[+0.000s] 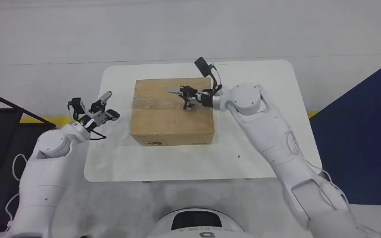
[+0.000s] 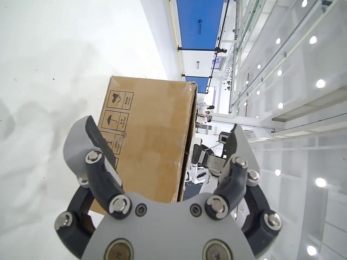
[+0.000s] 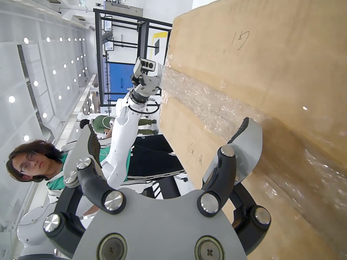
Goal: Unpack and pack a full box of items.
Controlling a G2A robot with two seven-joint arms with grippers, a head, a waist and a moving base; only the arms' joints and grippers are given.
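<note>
One taped box [image 1: 172, 119], one table [image 1: 262, 83], left pincer [image 2: 163, 129] and right pincer [image 3: 168, 129] both agape

The brown cardboard box [image 1: 172, 116] is shut under a strip of clear glossy tape [image 3: 206, 98], so whatever lies inside is hidden from me. Seen from above, my right gripper [image 1: 183, 96] covers part of that taped seam. I cannot tell whether the finger [image 3: 249, 136] nearest the cardboard touches it or hangs just over it. From my right wrist the box runs off the picture's edge. From my left wrist, my left gripper [image 2: 162, 129] hides the near end of the box's side. The small print [image 2: 127, 101] beside the symbols there is too small to read.
</note>
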